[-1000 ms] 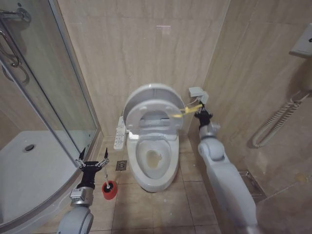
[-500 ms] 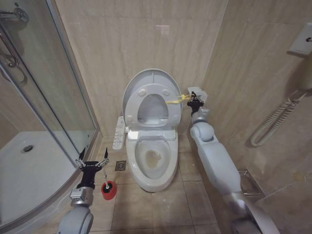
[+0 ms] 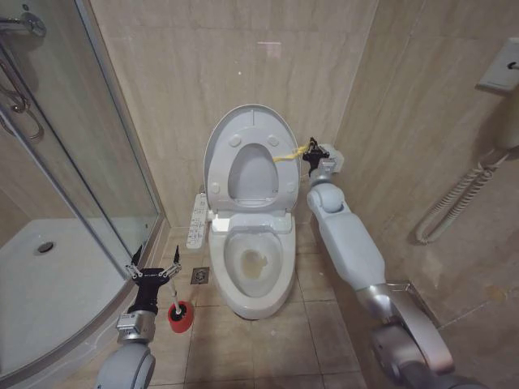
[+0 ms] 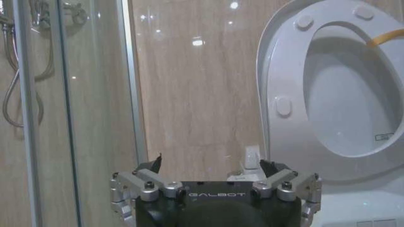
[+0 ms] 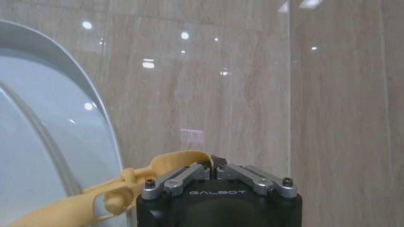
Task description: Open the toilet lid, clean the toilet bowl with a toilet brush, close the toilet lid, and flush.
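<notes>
We see lid [image 3: 247, 150] raised, upper centre, above bowl [image 3: 253, 267] | right gripper [image 3: 311, 154] pinches its yellow loop [image 3: 290, 154] | left gripper [image 3: 154, 270] spread, empty, lower left over brush [image 3: 179, 312]

Tiled floor [image 3: 268, 340] carries toilet bowl [image 3: 258, 279], toilet brush [image 3: 180, 314].

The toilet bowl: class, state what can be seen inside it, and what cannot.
Inside the toilet bowl, white ceramic slopes to a yellowish patch at the bottom. The toilet lid stands raised, so nothing covers the bowl. Its drain passage and the underside of its rim are hidden.
</notes>
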Motion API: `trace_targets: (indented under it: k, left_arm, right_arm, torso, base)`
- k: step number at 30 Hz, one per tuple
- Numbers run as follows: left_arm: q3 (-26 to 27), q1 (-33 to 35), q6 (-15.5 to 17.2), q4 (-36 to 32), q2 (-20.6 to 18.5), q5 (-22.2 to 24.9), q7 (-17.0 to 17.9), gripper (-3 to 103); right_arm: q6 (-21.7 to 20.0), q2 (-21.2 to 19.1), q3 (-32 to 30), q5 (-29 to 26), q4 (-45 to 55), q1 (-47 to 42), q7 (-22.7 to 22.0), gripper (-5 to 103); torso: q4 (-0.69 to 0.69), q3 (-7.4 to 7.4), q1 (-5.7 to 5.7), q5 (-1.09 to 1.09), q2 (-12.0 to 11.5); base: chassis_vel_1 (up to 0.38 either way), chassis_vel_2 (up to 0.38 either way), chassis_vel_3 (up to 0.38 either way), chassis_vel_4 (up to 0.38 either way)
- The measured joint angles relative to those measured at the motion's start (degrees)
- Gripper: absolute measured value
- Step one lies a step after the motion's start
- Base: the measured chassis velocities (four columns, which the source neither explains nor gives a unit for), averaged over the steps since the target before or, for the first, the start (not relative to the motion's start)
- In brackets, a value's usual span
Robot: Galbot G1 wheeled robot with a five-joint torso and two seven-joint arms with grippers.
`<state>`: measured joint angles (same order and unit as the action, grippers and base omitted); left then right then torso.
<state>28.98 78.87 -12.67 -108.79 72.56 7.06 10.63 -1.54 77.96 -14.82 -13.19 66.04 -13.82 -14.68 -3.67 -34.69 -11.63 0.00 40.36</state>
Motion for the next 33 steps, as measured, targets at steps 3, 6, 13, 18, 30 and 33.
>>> trace_targets:
  k: [3, 6, 13, 18, 30, 33]
  left_arm:
    - [0.0, 0.0, 0.0, 0.0, 0.0, 0.0, 0.0, 100]
    - [0.0, 0.0, 0.0, 0.0, 0.0, 0.0, 0.0, 100]
    - [0.0, 0.0, 0.0, 0.0, 0.0, 0.0, 0.0, 100]
    - [0.0, 0.0, 0.0, 0.0, 0.0, 0.0, 0.0, 100]
    - [0.0, 0.0, 0.0, 0.0, 0.0, 0.0, 0.0, 100]
    - [0.0, 0.0, 0.0, 0.0, 0.0, 0.0, 0.0, 100]
  right_arm:
    - [0.5, 0.3, 0.7, 0.6, -3.2, 2.4, 0.0, 1]
    - [0.9, 0.8, 1.0, 1.2, -5.1, 3.5, 0.2, 1]
    - [1.4, 2.0, 1.0, 2.1, -7.8, 4.6, 0.2, 1]
    - [1.2, 1.9, 1.3, 2.1, -6.8, 4.2, -0.2, 1]
    - [0.8, 0.6, 1.4, 1.5, -5.6, 4.8, -1.5, 1]
    - [0.0, 0.0, 1.7, 1.0, -2.9, 3.3, -2.0, 1]
  torso:
    - [-0.01, 0.00, 0.00, 0.00, 0.0]
    - [0.00, 0.00, 0.00, 0.00, 0.0]
    - [-0.01, 0.00, 0.00, 0.01, 0.0]
    - [0.00, 0.00, 0.00, 0.01, 0.0]
    - [0.02, 0.00, 0.01, 0.01, 0.0]
    - [-0.01, 0.01, 0.01, 0.00, 0.0]
  base:
    - [0.000, 0.000, 0.000, 0.000]
    - [0.000, 0.000, 0.000, 0.000]
    - [0.000, 0.000, 0.000, 0.000]
    - [0.000, 0.000, 0.000, 0.000]
    - [0.000, 0.000, 0.000, 0.000]
    - [0.000, 0.000, 0.000, 0.000]
